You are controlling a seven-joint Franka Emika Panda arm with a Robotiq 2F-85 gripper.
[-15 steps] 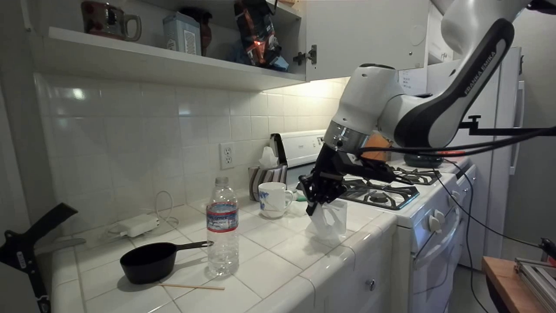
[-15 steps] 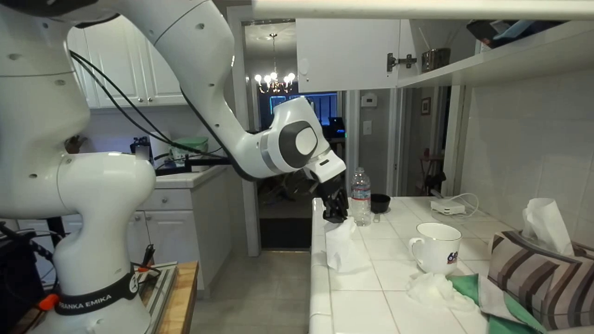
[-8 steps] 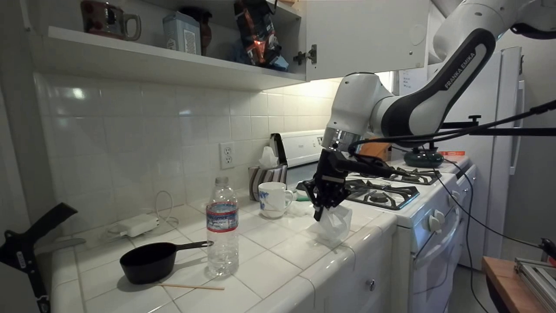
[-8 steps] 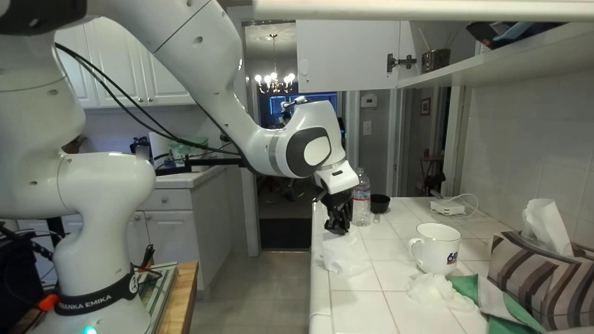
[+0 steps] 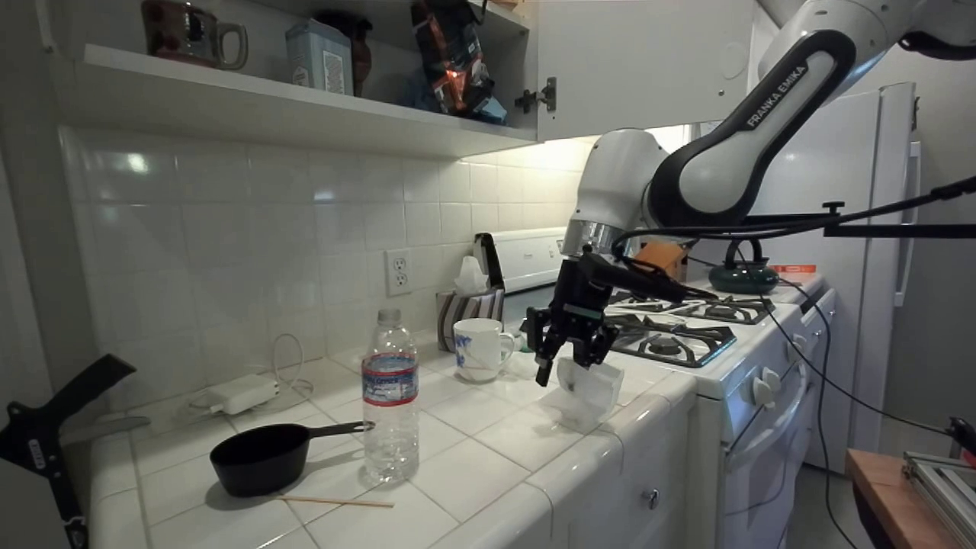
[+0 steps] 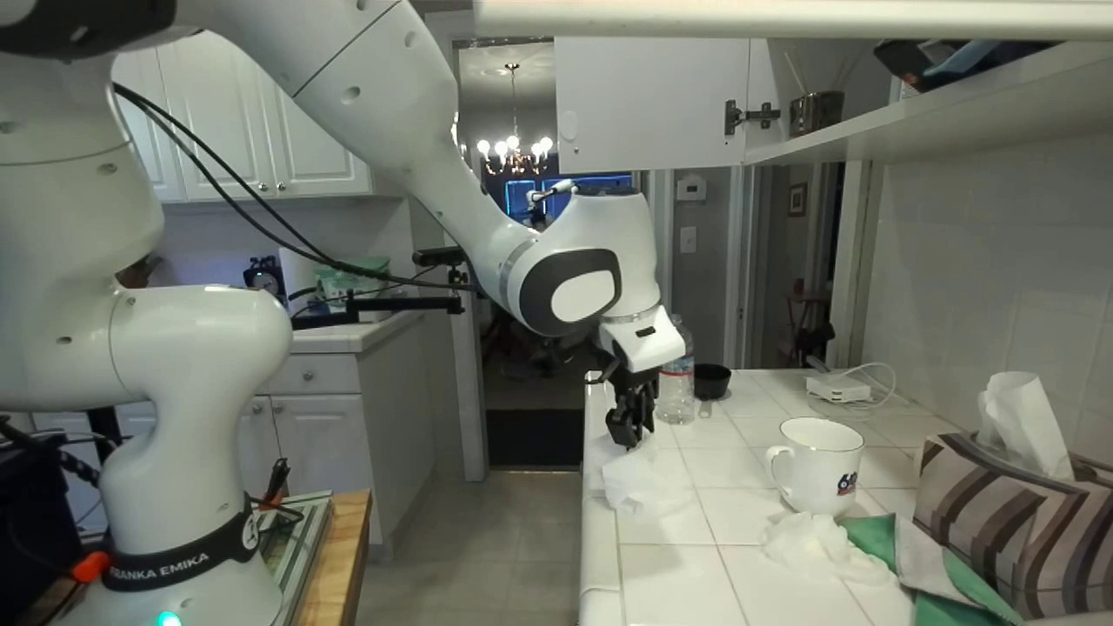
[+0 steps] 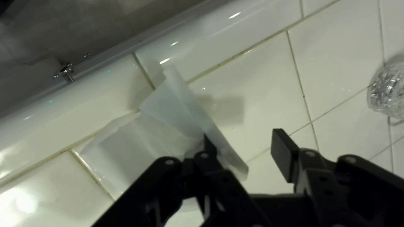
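Observation:
A white, thin, crumpled sheet like tissue paper (image 5: 593,393) stands folded on the tiled counter near its front edge, its upper edge raised. Just above it in both exterior views is my gripper (image 5: 566,367), jaws parted. In the wrist view the gripper (image 7: 246,148) has a wide gap, with bare tile showing through most of it. The paper (image 7: 176,110) passes beside and under the left-hand finger, and one corner reaches a little into the gap. Whether that finger touches the paper I cannot tell. The right-hand pad (image 7: 284,154) is apart from it.
A clear plastic bottle (image 5: 391,412), black small pan (image 5: 263,461) and thin stick (image 5: 335,502) stand or lie farther along the counter. Behind are a white mug (image 6: 816,465), more crumpled tissue (image 6: 822,548), a striped tissue box (image 6: 1013,522) and the stove (image 5: 663,343). An open cupboard (image 5: 305,99) hangs above.
The jaws have parted from around the paper's top, and the paper stays on the counter, sunk lower and folded. The gripper first came down with it and now stands more upright.

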